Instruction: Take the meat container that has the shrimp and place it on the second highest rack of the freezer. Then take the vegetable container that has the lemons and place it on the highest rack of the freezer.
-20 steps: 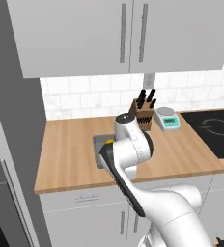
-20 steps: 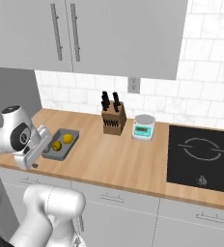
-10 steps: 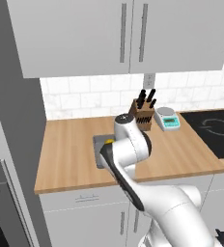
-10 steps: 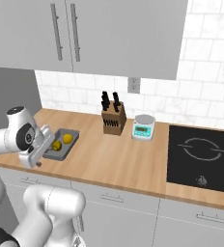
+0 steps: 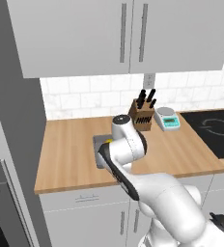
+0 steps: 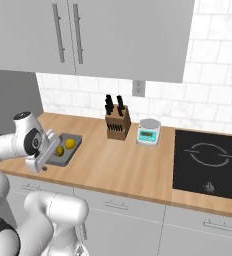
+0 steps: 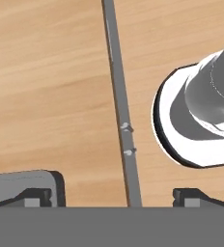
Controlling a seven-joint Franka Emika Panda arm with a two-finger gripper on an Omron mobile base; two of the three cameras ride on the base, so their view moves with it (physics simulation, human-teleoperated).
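We hover our gripper [image 7: 111,195], fingers spread and empty, over the tray's [image 6: 74,138] six-o'clock rim — lemons [image 6: 70,143] beyond, ready to straddle.

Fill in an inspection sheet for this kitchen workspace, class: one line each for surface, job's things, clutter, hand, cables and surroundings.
Surface: wooden counter, black cooktop at its right end.
Job's things: grey tray holding two yellow lemons, on the counter's left part.
Clutter: knife block; kitchen scale.
Hand: hand open, holding nothing, at the tray's near end.
Cables: nothing seen.
Surroundings: grey wall cabinets, white tiled wall, wall outlet.
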